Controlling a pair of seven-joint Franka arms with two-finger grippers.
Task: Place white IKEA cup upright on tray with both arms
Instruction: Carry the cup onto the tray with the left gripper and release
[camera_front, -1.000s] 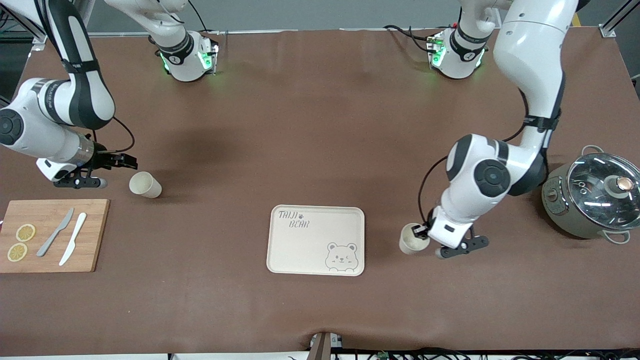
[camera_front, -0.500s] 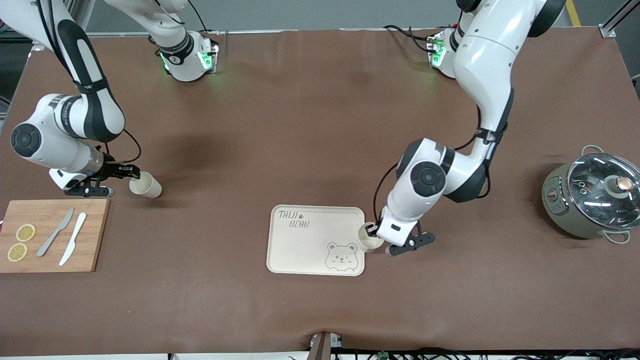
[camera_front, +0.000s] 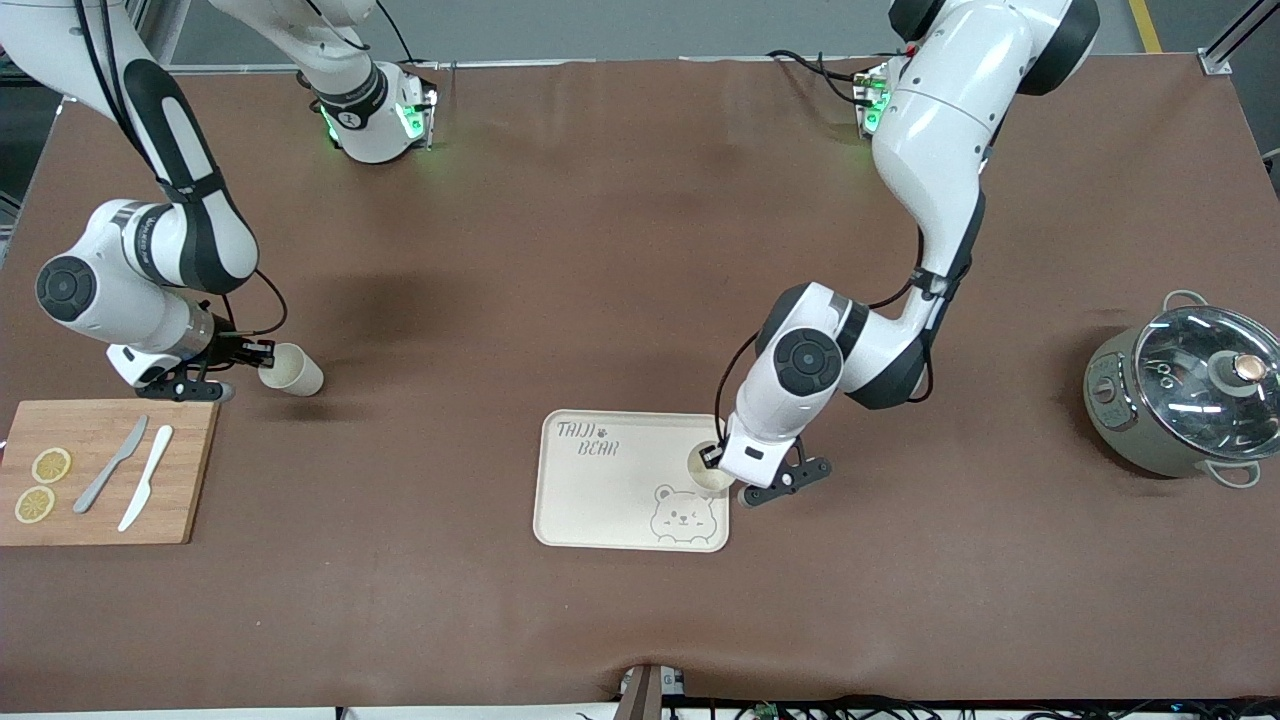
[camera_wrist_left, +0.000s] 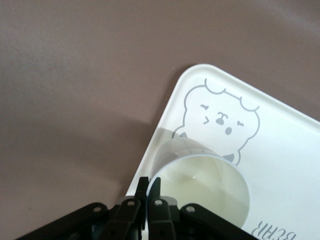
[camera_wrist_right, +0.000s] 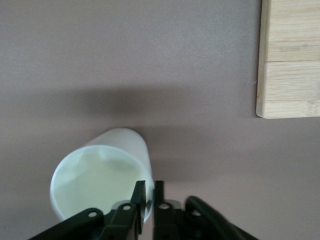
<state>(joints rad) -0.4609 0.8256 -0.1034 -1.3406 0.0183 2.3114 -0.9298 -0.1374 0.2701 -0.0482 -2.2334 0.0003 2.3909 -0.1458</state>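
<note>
Two white cups show. One cup stands upright over the edge of the cream bear tray toward the left arm's end. My left gripper is shut on its rim. In the left wrist view the fingers pinch the cup wall above the tray. I cannot tell if it touches the tray. The other cup stands upright beside the cutting board. My right gripper is at its mouth. In the right wrist view the gripper straddles the cup rim, narrowly open.
A wooden cutting board with two knives and lemon slices sits near the right gripper; its corner shows in the right wrist view. A lidded pot stands at the left arm's end of the table.
My left gripper has carried its cup from the bare table onto the tray's edge. My right gripper has moved up to the other cup's mouth; that cup has not moved.
</note>
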